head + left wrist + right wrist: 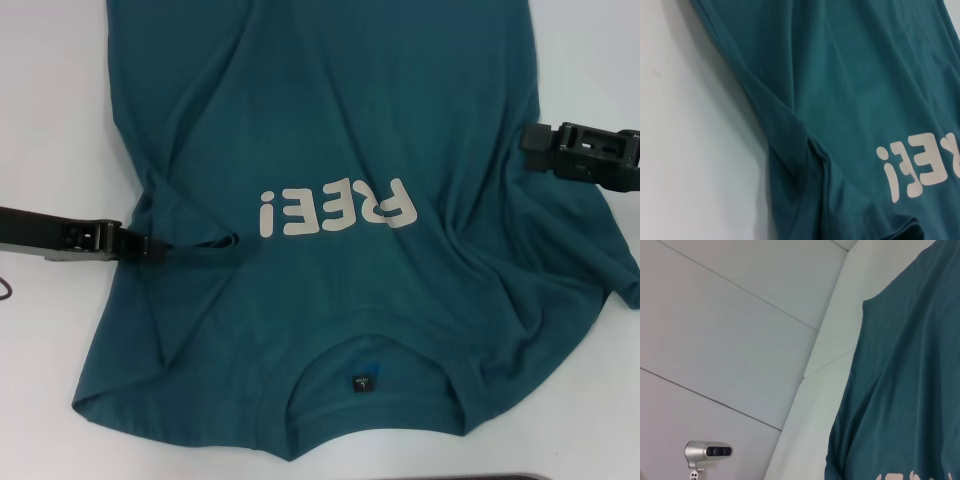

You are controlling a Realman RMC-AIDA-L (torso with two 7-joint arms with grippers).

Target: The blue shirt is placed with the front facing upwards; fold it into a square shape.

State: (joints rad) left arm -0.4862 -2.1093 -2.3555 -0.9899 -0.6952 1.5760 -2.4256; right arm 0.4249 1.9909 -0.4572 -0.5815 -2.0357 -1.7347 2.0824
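Observation:
The blue shirt (330, 120) lies front up on the white table (50, 100), with its collar and black label (362, 383) toward me. The pale letters (335, 208) read upside down. My left gripper (152, 246) is low at the shirt's left side, below the sleeve, closing on a pinch of fabric, with creases running out from it. My right gripper (535, 142) sits at the shirt's right edge, above the right sleeve (615, 265). The left wrist view shows the folded fabric (805, 145) and letters (920, 165). The right wrist view shows the shirt's side (905, 390).
White table borders the shirt on both sides. A dark object's edge (500, 476) shows at the table's near edge. A thin cable (5, 290) lies at the far left. A small camera (707, 451) stands by the wall panels in the right wrist view.

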